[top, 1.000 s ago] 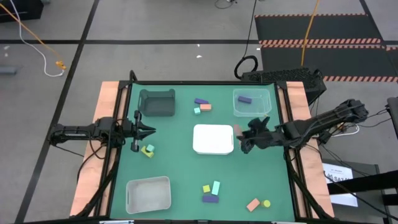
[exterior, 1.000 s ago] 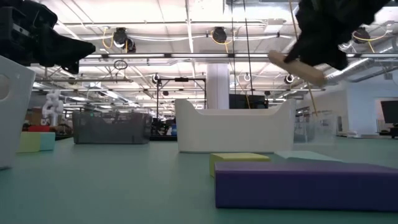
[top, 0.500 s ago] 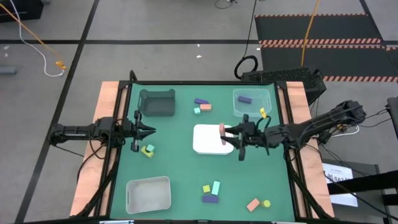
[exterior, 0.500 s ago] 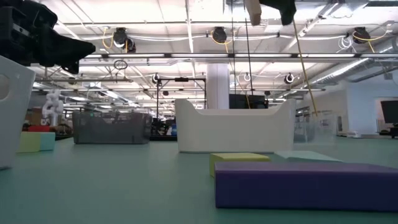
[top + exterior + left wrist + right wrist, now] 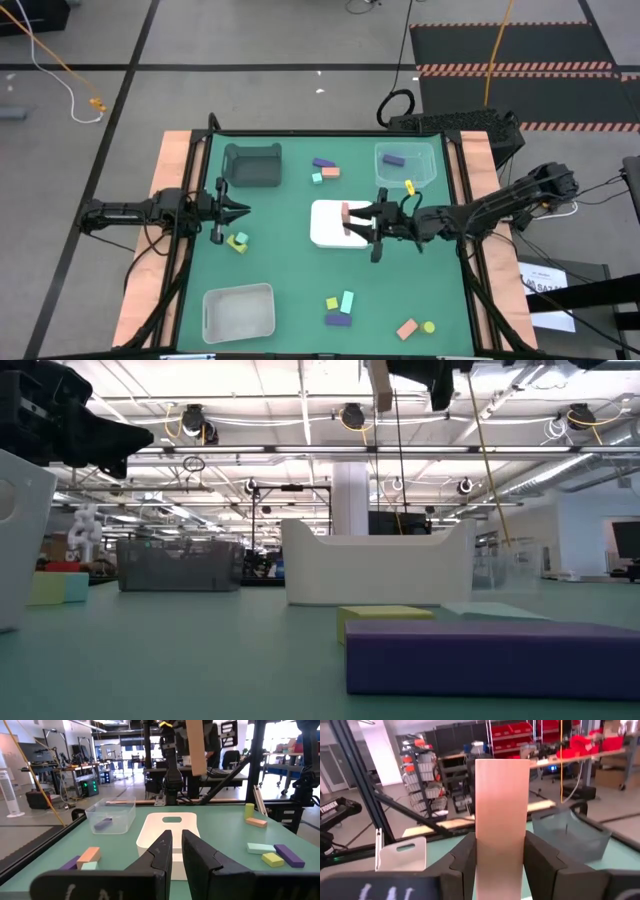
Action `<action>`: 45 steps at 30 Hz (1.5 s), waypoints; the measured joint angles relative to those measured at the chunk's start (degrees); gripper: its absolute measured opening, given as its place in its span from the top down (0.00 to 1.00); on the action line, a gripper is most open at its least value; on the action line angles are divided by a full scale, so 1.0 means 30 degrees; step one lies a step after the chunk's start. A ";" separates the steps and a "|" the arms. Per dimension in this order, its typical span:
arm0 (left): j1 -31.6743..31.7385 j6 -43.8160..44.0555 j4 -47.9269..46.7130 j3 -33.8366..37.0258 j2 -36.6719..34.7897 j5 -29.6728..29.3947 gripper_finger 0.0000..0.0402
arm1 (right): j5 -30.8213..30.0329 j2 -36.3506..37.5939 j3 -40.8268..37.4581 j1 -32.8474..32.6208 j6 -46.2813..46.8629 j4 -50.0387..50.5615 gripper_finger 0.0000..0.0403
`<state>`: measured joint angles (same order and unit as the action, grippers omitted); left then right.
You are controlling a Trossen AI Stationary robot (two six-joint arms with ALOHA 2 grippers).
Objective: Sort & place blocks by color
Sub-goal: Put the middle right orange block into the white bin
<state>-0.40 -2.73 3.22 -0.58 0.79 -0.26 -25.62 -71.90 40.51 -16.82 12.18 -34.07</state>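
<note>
My right gripper (image 5: 358, 222) hangs over the white tray (image 5: 325, 235) in the middle of the table, shut on a salmon-pink bar (image 5: 502, 800). The bar (image 5: 195, 747) also shows in the left wrist view, high over the tray. My left gripper (image 5: 243, 210) waits shut at the table's left edge. Loose blocks lie flat on the green mat: a purple, pink and mint group (image 5: 323, 169) at the far side, a yellow and mint pair (image 5: 238, 240) by the left gripper, a yellow, mint and purple group (image 5: 339, 309) and a pink and yellow pair (image 5: 415, 327) near the front. My right gripper pinches the salmon-pink bar by its two long narrow sides (image 5: 502, 845), one finger (image 5: 465, 860) on each. The fingers point level toward the table's left and lie across the bar. The bar stands upright, lifted clear above the white tray.
A dark grey tray (image 5: 253, 165) stands at the far left. A clear tray (image 5: 418, 170) at the far right holds a purple block (image 5: 393, 158). A white bin (image 5: 238, 312) sits at the near left. Wooden rails (image 5: 165, 200) border the mat.
My right gripper has gone toward the table's left, from beside the white tray to over it, rising a little and rolling. The pink bar came along in its hold and turned from tilted to upright.
</note>
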 joint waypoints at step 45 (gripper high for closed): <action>0.0000 0.0004 -0.0007 -0.0001 0.0002 -0.0002 0.88 | -0.1804 -0.4692 0.0000 0.1839 0.1768 0.6883 0.66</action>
<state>-0.40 -2.72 3.20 -0.59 0.80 -0.27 -31.04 -85.97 40.51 -11.30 17.48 -13.42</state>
